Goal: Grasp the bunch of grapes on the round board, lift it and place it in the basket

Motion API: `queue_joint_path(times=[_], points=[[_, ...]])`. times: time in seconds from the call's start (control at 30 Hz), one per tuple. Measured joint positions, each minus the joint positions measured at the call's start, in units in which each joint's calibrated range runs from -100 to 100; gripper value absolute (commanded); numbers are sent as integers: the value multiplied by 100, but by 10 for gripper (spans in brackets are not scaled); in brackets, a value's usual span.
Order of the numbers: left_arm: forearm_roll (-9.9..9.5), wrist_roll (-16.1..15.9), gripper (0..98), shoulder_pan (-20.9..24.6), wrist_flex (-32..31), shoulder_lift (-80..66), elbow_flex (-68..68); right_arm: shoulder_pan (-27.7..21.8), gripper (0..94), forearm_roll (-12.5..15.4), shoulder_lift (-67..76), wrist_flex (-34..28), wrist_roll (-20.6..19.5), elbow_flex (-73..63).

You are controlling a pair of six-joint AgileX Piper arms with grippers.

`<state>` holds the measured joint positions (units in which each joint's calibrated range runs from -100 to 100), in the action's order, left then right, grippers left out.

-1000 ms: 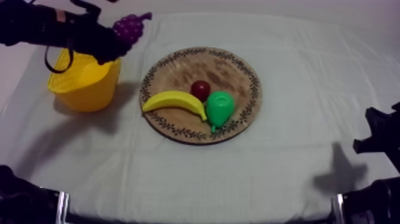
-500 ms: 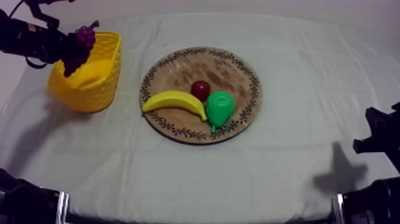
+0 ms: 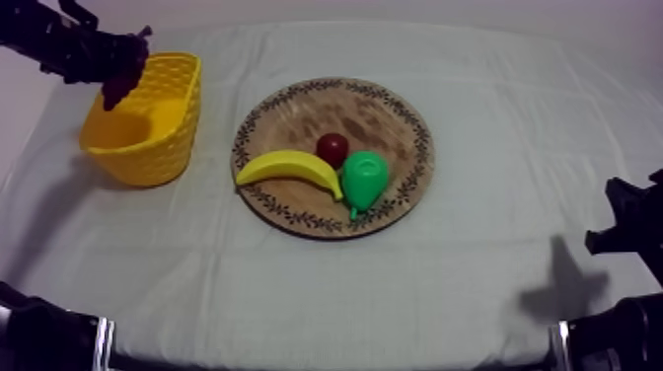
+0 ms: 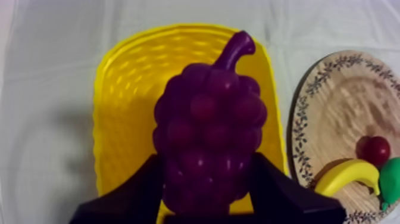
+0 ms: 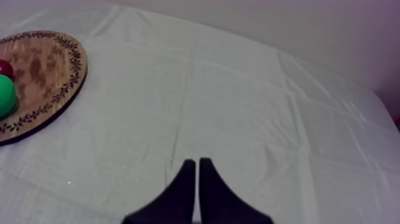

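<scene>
Left arm [image 3: 54, 44] stretched over yellow basket [image 3: 163, 148] — jaws gripping bunch of grapes [image 4: 208, 131]

The bunch of grapes [image 4: 208, 137] is deep purple, stem included, with small pale glints on its berries. The yellow basket [image 3: 170, 104] carries a woven lattice pattern pressed into its wall. The wooden board [image 3: 375, 111] is mottled brown, and its rim is ringed by a dark, leafy vine pattern. The banana [image 3: 289, 166] is yellow, the pear [image 3: 364, 178] bright green, and the small red fruit [image 3: 332, 148] a dark red. The worktop cloth [image 3: 474, 257] is plain grey-white. The left gripper [image 4: 208, 159] and the right gripper [image 5: 197, 162] both have black jaws.
</scene>
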<state>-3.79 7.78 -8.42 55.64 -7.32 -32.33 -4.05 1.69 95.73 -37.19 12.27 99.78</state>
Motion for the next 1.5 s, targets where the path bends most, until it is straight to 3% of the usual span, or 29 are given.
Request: queue_joint_path(times=[0.2, 0.83, 0.97, 1.17, 1.33, 1.5], points=[[-249, 86, 378, -6, 405, 679, 338, 0, 5, 0, 0, 0, 0, 0], [-250, 13, 391, -60, 370, 1721, 425, 0, 5, 0, 0, 0, 0, 0], [-268, 26, 511, -90, 257, 1665, 382, 0, 5, 0, 0, -9, 0, 0], [-419, 351, 677, -170, -335, 1443, -89, 0, 5, 0, 0, -1, 0, 0], [-430, 474, 717, -168, -723, 1254, -386, 0, 5, 0, 0, -1, 0, 0], [-430, 513, 695, -147, -825, 1070, -502, 0, 5, 0, 0, -1, 0, 0]])
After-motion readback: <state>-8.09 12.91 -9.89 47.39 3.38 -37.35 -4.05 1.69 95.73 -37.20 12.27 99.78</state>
